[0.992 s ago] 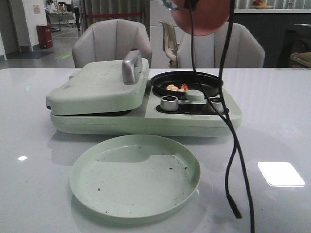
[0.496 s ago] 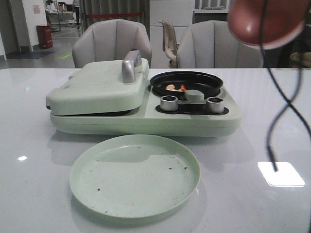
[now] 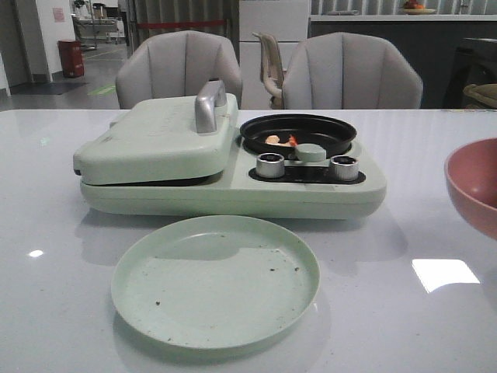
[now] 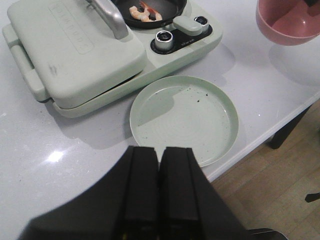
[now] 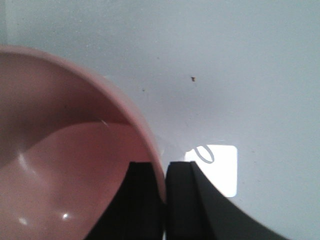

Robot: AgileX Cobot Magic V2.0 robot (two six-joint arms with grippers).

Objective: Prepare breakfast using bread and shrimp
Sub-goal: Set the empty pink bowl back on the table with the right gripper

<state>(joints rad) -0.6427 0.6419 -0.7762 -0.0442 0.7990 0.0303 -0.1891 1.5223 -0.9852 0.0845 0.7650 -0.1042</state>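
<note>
The shrimp lie in the black pan of the pale green breakfast maker; they also show in the left wrist view. The maker's lid is shut, and no bread is in view. My right gripper is shut on the rim of the pink bowl, which is at the table's right side and looks empty. My left gripper is shut and empty, up above the near table edge by the green plate.
The empty pale green plate, speckled with crumbs, lies in front of the breakfast maker. Two silver knobs sit on its front panel. Grey chairs stand behind the table. The table edge and wooden floor show in the left wrist view.
The pink bowl came from high above the pan, moved right and went down to the table's right side. The dangling cables have left the front view.
</note>
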